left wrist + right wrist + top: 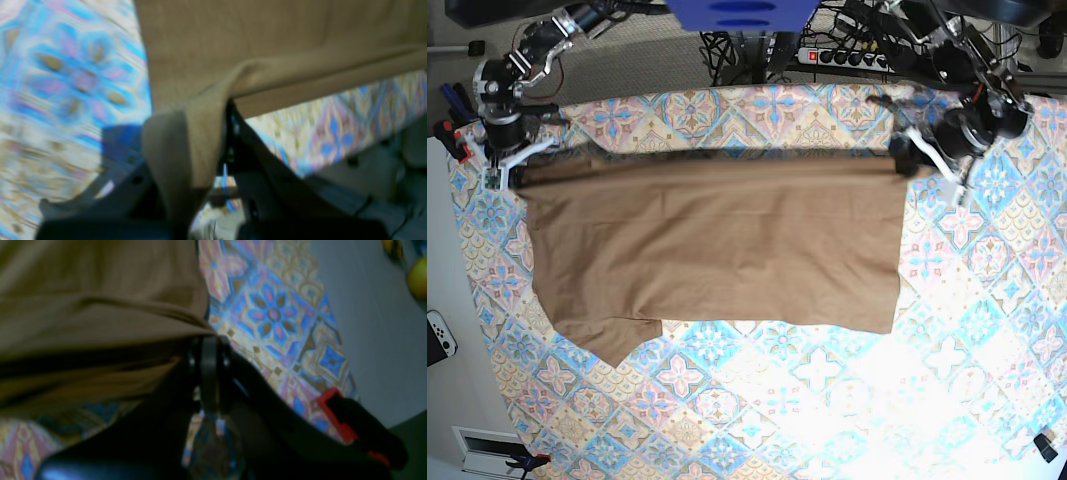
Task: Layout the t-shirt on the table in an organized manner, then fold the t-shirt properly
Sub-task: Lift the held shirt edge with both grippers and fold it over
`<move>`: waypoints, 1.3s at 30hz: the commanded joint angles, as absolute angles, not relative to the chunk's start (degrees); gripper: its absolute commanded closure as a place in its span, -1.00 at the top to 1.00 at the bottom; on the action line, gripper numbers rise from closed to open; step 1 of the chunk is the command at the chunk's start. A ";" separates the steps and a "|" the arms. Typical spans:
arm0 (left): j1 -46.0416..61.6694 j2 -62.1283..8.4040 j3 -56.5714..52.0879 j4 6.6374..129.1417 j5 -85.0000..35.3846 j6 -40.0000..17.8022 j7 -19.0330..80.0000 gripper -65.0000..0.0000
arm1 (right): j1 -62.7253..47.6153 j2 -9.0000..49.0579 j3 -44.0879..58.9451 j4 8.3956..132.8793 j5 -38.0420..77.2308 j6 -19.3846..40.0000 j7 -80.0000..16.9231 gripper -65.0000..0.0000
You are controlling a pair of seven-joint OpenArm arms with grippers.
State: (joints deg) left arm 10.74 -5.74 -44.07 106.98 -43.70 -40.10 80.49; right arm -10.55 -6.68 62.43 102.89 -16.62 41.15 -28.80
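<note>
From where I stand, L to R across the base view: the right gripper [515, 178] sits at the far L edge of the table [757, 400], jaws closed tight on the top corner of the t-shirt [717, 250]. In its wrist cam the black fingers [209, 350] are pressed together w/ the tan cloth bunched right at their tips; no gap showing betw. them. A red-and-black clamp [350, 420] grips the table edge just beside it, grey floor [377, 340] beyond.

Shirt itself lies spread over the middle of the tabletop, wide & mostly flat, upper hem pulled in a straight line betw. the two arms. Lower L corner has one sleeve poking out toward the near edge. A few soft creases across the body, otherwise smooth. Patterned cloth visible all round it, more bare area on the near side & R.

Further R: the left gripper [905, 160] holds the opposite top corner, at the shirt's R end. Wrist cam there is blurry, but fabric [186, 143] drapes over & down betw. the dark fingers [240, 133], jaws shut on it, edge lifted a bit off the tiles.

Behind the table, top centre-R, a power strip [842, 57] w/ cables on the floor. Low L, a white game controller [439, 338] on the floor.
</note>
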 commanded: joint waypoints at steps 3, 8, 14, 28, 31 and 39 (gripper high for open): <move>7.69 -6.29 -44.44 107.30 -38.73 -40.00 80.00 -1.00 | -10.68 -5.85 62.81 103.52 -16.75 40.00 -28.53 -1.00; 3.47 -5.49 -44.35 100.88 -34.51 -40.00 80.00 -1.00 | -9.89 -5.58 60.88 103.25 -16.75 40.00 -28.53 -1.00; 2.42 -5.49 -44.35 98.95 -33.71 -40.00 80.00 -1.00 | -9.98 -5.58 58.15 100.35 -22.29 40.00 -28.53 -1.00; -0.66 -5.23 -39.78 102.37 -23.52 -40.00 80.00 -1.00 | -4.79 -5.76 58.24 98.15 -25.54 40.00 -28.18 -1.00; 0.31 -5.49 -39.60 105.63 -22.81 -40.00 80.00 -1.00 | -4.79 -5.76 58.24 98.24 -25.54 40.00 -28.18 -1.00; 0.48 -7.34 -39.60 109.14 -22.73 -40.00 80.00 -1.00 | -4.88 -5.76 58.24 98.33 -25.54 40.00 -28.09 -1.00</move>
